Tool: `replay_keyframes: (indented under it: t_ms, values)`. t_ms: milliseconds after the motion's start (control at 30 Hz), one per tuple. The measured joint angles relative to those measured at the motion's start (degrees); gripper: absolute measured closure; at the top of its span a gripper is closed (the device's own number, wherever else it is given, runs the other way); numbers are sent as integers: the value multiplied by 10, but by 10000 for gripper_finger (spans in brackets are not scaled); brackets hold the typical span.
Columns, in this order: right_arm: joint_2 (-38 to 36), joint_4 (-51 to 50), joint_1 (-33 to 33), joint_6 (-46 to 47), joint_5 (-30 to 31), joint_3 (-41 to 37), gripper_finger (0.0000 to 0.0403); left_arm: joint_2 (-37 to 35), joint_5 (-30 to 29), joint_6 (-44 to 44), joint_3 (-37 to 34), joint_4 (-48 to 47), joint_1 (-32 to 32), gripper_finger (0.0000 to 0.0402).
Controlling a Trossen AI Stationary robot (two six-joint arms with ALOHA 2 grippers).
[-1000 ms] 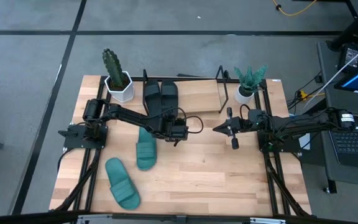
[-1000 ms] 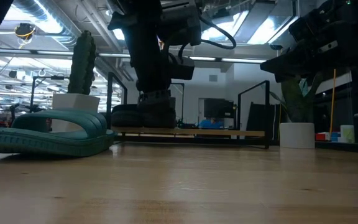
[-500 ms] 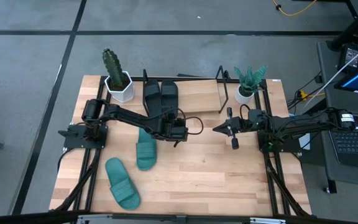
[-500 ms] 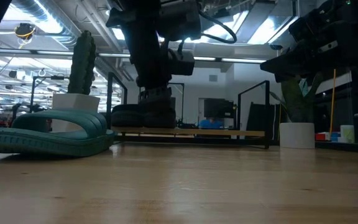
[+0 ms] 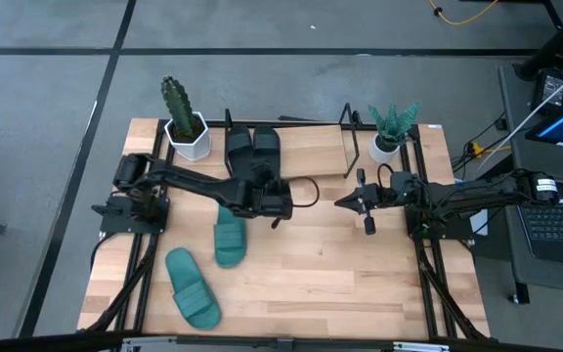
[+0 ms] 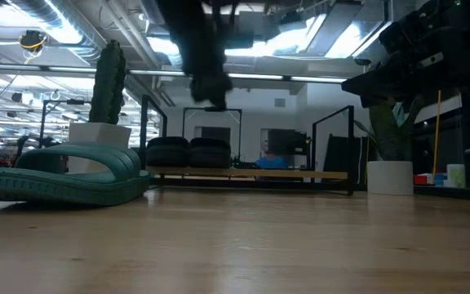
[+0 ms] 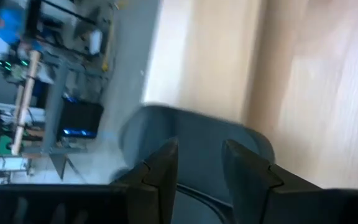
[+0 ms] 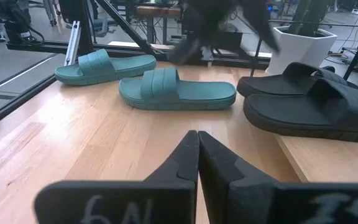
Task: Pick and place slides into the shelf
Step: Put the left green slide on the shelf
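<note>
Lying nearest the front edge of the table, one teal slide (image 5: pixel 193 286) is pointing its long axis diagonally, toe toward the front. Just beyond it, the second teal slide (image 5: pixel 229 232) is running front to back, its far end sitting directly beneath the left forearm. The left gripper is hanging released, fingers (image 7: pixel 160 168) parted and holding nothing, above the near end of the two black slides (image 5: pixel 252 150). Both black slides are resting side by side on the board of the shelf (image 5: pixel 311 149), toward its cactus-pot (image 5: pixel 186 125) end. The right gripper (image 5: pixel 344 202) is waiting clenched and empty, well apart from all four slides. As a judgement, the left arm is the nearer one, and the second teal slide is lying just in front of its hand, to the left of the shelf's free space.
</note>
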Motion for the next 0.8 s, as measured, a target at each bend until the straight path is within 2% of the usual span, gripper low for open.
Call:
replay_keyframes:
  t_ms: [200,367,700,800]
  values:
    - [0,0,2,-1,0,0,391,-55,-43,6,17,-2,-26,288]
    - [0,0,2,-3,0,0,391,-91,-50,-19,17,-6,-46,288]
    - [0,0,2,-5,0,0,391,-101,-47,-26,14,-7,-76,288]
    - [0,0,2,-5,0,0,391,-102,-48,-68,-1,-7,-93,288]
